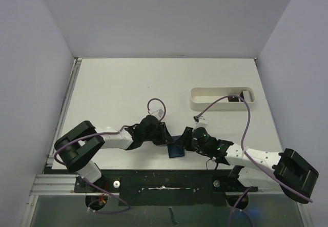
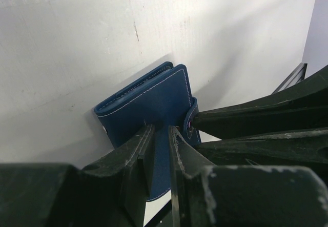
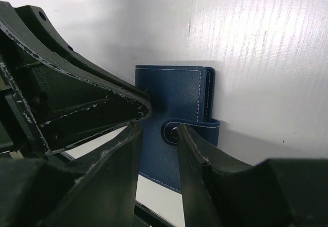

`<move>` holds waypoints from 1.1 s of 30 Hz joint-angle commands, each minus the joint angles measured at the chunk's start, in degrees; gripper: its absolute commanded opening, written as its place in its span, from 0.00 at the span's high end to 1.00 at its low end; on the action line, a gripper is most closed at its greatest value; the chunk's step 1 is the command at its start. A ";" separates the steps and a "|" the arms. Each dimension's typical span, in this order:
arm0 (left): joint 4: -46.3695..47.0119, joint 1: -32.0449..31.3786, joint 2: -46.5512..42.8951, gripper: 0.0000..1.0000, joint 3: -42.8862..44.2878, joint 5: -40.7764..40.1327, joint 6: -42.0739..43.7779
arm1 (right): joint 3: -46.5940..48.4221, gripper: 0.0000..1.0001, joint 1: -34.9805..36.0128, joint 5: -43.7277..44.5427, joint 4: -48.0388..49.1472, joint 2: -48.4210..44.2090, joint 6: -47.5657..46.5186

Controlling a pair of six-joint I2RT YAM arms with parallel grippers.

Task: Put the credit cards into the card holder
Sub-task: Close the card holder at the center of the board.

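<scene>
Navy leather with pale stitching, folded shut: the card holder [image 2: 154, 96] lies near the front edge of the table [image 1: 113, 94], caught between the two arms. From where I stand the left gripper [image 2: 160, 135] has its jaws nearly shut over the holder's face, with blue filling the narrow gap. The right gripper [image 3: 158, 132] straddles the snap tab [image 3: 192, 127], one fingertip right at the stud, but I can't tell whether it is squeezing. The tab looks fastened, so I'd call this the opening step. Next, the left should hold firm while the right peels the tab free without dragging the holder. A dark object [image 1: 236, 98], possibly cards, sits in the white tray [image 1: 197, 101], well apart.
</scene>
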 commanded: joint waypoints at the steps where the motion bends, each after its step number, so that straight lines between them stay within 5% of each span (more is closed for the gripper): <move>1: -3.87 -0.59 1.31 0.82 0.97 -1.23 1.33 | 1.23 0.66 -0.58 -0.36 2.01 -0.58 -0.32; 8: -6.10 -0.62 0.82 0.83 3.06 0.35 0.08 | 0.77 0.78 -2.73 -0.38 -4.72 -6.32 -1.39; 17: -8.73 -0.63 0.49 0.96 7.18 1.15 -0.28 | -1.14 0.79 -4.39 -3.55 -2.86 -6.84 -0.82; 33: -12.58 -1.21 3.89 0.96 7.15 -2.14 0.38 | -3.45 0.77 -5.59 -6.89 4.13 -2.92 -0.51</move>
